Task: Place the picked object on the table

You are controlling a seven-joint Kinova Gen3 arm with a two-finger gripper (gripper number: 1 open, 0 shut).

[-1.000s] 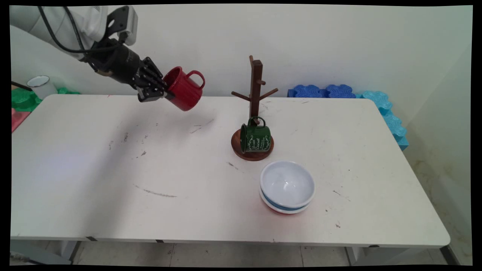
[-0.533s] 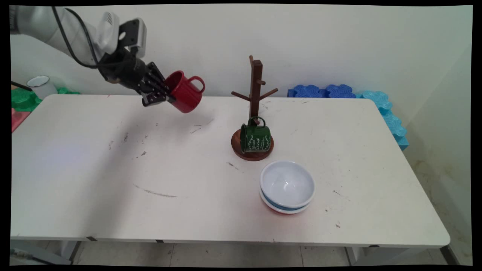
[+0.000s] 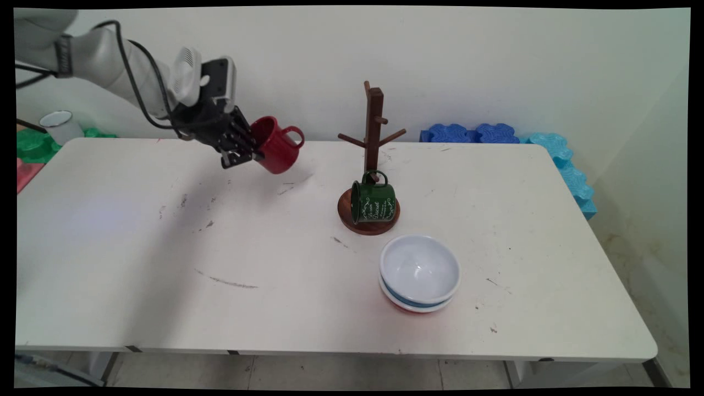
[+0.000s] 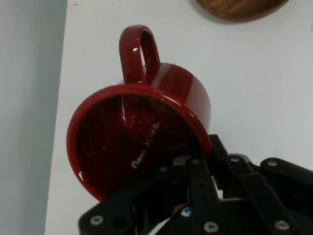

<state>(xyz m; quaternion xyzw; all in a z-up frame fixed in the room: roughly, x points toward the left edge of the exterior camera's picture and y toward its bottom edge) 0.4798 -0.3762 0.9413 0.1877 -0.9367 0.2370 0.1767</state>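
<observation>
Gripping a glossy red ceramic mug (image 3: 278, 149) by its rim, one finger inside, the black two-finger gripper (image 3: 243, 149) holds it tilted above the white table (image 3: 165, 264), left of the wooden mug tree (image 3: 373, 148) where a green enamel mug (image 3: 374, 201) hangs on a low peg.

I see the white table (image 3: 137, 286) with grey scuff marks. On it stands a wooden mug tree (image 3: 372, 165), a low peg bearing a green mug (image 3: 373, 201). Just beside are stacked bowls (image 3: 420, 273).
</observation>
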